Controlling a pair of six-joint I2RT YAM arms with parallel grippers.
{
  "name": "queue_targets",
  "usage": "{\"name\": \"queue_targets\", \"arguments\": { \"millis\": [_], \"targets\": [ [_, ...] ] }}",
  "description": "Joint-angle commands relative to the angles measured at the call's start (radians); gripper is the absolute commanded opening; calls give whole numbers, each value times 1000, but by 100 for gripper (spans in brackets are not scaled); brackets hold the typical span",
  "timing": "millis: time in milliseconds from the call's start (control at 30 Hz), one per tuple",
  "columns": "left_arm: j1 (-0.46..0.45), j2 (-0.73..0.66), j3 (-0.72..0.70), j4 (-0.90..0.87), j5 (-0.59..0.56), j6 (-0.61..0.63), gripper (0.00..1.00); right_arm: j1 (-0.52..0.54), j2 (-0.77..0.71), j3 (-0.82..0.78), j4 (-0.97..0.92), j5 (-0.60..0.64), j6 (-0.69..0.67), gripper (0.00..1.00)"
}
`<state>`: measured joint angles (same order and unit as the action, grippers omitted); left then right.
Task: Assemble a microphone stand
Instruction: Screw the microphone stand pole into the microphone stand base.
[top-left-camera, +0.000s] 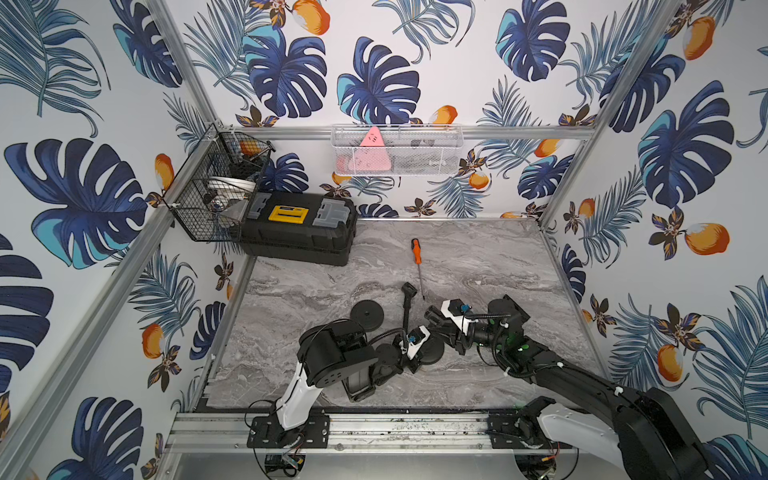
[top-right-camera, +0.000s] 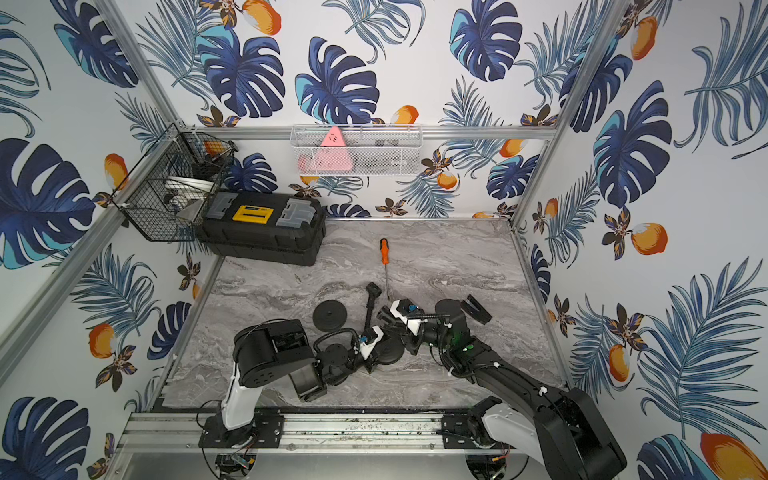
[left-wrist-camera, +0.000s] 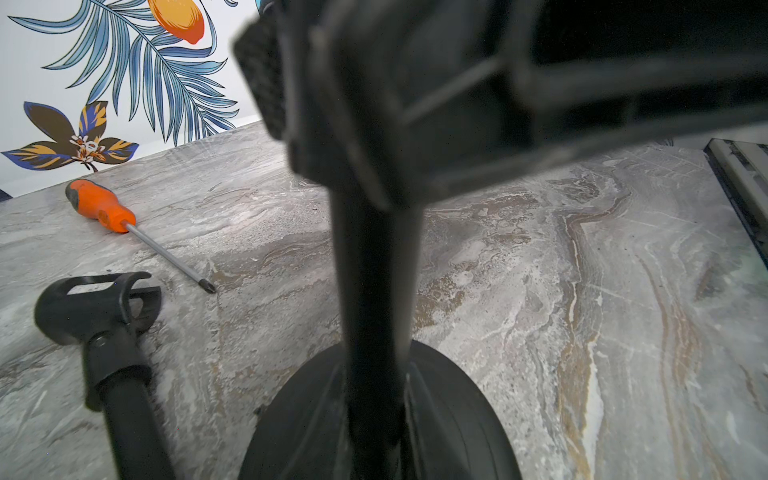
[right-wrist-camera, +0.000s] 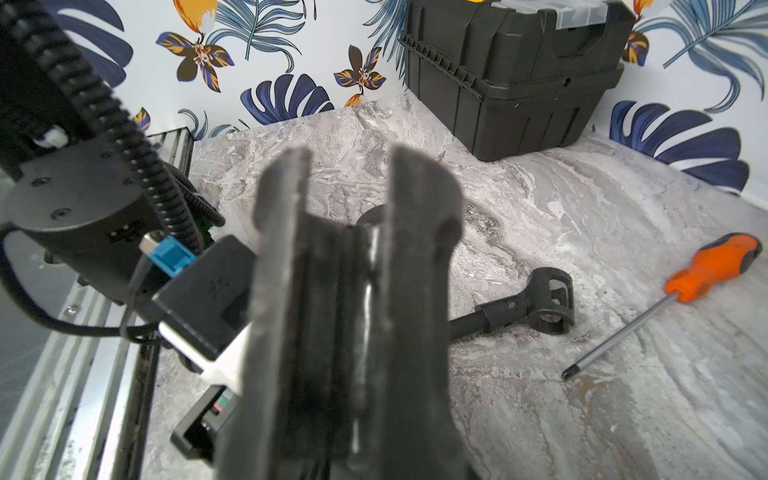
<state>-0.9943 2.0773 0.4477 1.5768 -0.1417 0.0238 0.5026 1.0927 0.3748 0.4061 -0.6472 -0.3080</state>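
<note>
Left hand (top-left-camera: 417, 362) clamped tight on the pole just above the round base (top-left-camera: 433, 355), near-centre, steadying it on the tabletop (top-left-camera: 478, 257). Right hand (right-wrist-camera: 351, 187), jaws narrow, pinches the black pole (right-wrist-camera: 357, 316) standing on it, surely for seating. Clip-ended pole (top-left-camera: 406, 309) lies just beyond, then the screwdriver (top-left-camera: 416, 250), untouched.

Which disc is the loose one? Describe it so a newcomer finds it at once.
From the black toolbox at the back-left corner of the table, come forward. The loose disc lies flat, just left of the lying pole. Unlike the other disc, which carries an upright pole, nothing stands on it.
</note>
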Motion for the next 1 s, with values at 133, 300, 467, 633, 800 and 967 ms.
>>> {"name": "queue_targets", "arguments": {
  "millis": [133, 300, 467, 633, 800, 967],
  "targets": [
    [2, 10, 3, -34, 2, 6, 22, 1, 15, 3, 39, -40, -6, 10],
    [2, 0, -1, -33, -12, 3, 35, 1, 25, -17, 63, -63, 16, 0],
    [2, -20, -13, -34, -27, -10, 48, 16, -23, -79, 126, 28, 76, 0],
    [2, -48, -31, -33, -29, -17, 53, 75, -94, -94, 51, 194, 82, 0],
    [2, -63, -37, -34, -19, -18, 52, 198, -116, -69, -29, 409, 83, 0],
    [2, -69, -44, -34, -15, -22, 49, 302, -110, -78, -12, 633, 162, 0]
  ]
}}
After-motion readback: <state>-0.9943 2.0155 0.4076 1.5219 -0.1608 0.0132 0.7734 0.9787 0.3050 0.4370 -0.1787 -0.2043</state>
